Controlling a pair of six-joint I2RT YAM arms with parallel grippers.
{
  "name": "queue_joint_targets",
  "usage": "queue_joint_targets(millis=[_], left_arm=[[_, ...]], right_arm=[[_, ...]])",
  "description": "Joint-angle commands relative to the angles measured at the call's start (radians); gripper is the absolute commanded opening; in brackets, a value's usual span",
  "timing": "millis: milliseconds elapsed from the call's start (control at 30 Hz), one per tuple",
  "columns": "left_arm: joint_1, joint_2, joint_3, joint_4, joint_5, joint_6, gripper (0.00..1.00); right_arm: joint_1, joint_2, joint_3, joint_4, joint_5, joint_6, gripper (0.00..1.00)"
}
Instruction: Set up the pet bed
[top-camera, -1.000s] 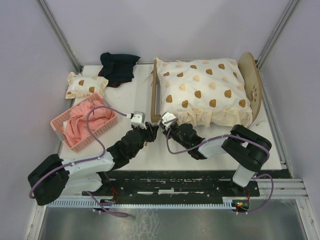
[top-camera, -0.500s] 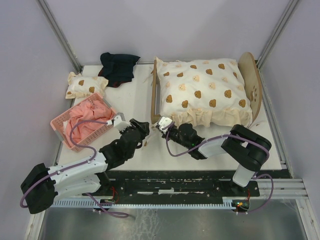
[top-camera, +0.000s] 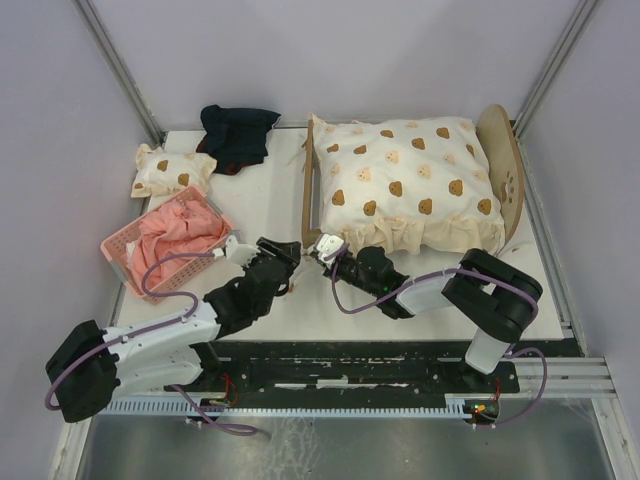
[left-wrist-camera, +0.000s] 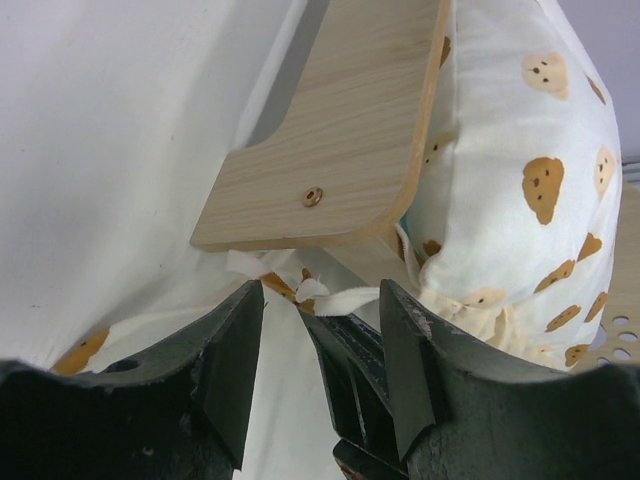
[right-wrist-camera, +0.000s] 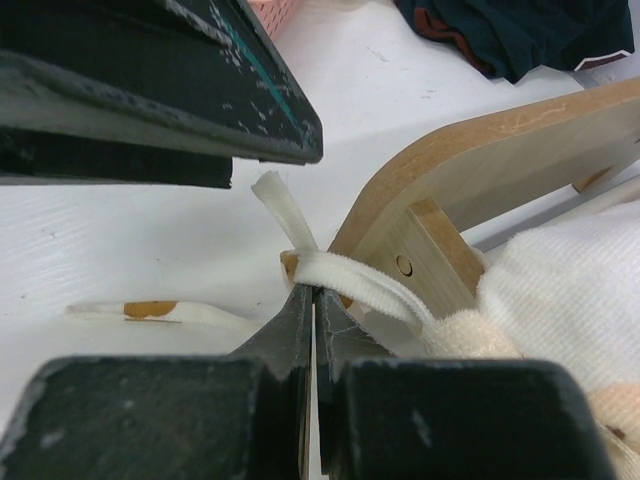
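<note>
The pet bed (top-camera: 308, 200) stands at the centre right, its arched headboard (top-camera: 507, 170) with a paw print on the right. A cream bear-print quilt (top-camera: 405, 180) covers it. My right gripper (top-camera: 320, 248) is at the near corner of the low footboard (right-wrist-camera: 480, 170), shut on the quilt's white tie strap (right-wrist-camera: 350, 280). My left gripper (left-wrist-camera: 320, 300) is open just left of that corner, its jaws on either side of the right gripper's fingers (left-wrist-camera: 350, 350). A second tie (right-wrist-camera: 150, 312) lies loose on the table.
A pink basket (top-camera: 122, 262) with pink cloth sits at the left, close to my left arm. Behind it lie a small bear-print pillow (top-camera: 170, 170) and a dark cloth (top-camera: 238, 135). Walls close in on both sides.
My left gripper has drawn back from the footboard corner and opened wider. My right gripper has shifted slightly left, still shut on the tie.
</note>
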Motion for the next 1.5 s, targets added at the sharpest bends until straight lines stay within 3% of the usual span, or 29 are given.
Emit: queue_joint_targets(millis=[0,567,667,733,767,867,1000,1167,1233,1467], left_arm=[[0.007,0.03,0.046,-0.011,-0.031,-0.102,0.57],[0.045,0.122,0.072,0.061,0.079,-0.131,0.44],[0.046,0.129,0.067,0.068,0.073,-0.138,0.33],[0.048,0.128,0.064,0.069,0.064,-0.139,0.11],[0.049,0.127,0.065,0.07,0.059,-0.136,0.06],[0.056,0.122,0.075,0.082,0.048,-0.09,0.03],[0.062,0.102,0.076,0.104,0.034,-0.042,0.03],[0.064,0.081,0.067,0.146,0.033,0.02,0.03],[0.065,0.081,0.07,0.149,0.033,0.026,0.03],[0.065,0.067,0.058,0.183,0.041,0.04,0.03]], right_arm=[[-0.002,0.002,0.036,0.045,-0.023,-0.001,0.02],[-0.002,0.01,0.046,0.033,-0.038,-0.019,0.02],[-0.001,0.011,0.052,0.028,-0.041,-0.019,0.02],[-0.001,0.009,0.049,0.026,-0.041,-0.022,0.02],[-0.002,0.007,0.046,0.023,-0.041,-0.024,0.02],[-0.002,-0.013,0.036,0.01,-0.022,0.03,0.11],[0.007,-0.048,0.001,0.009,0.038,0.216,0.35],[0.046,-0.064,-0.081,0.056,0.267,0.509,0.54],[0.061,-0.058,-0.097,0.05,0.335,0.623,0.57],[0.149,0.022,-0.041,0.088,0.48,0.797,0.57]])
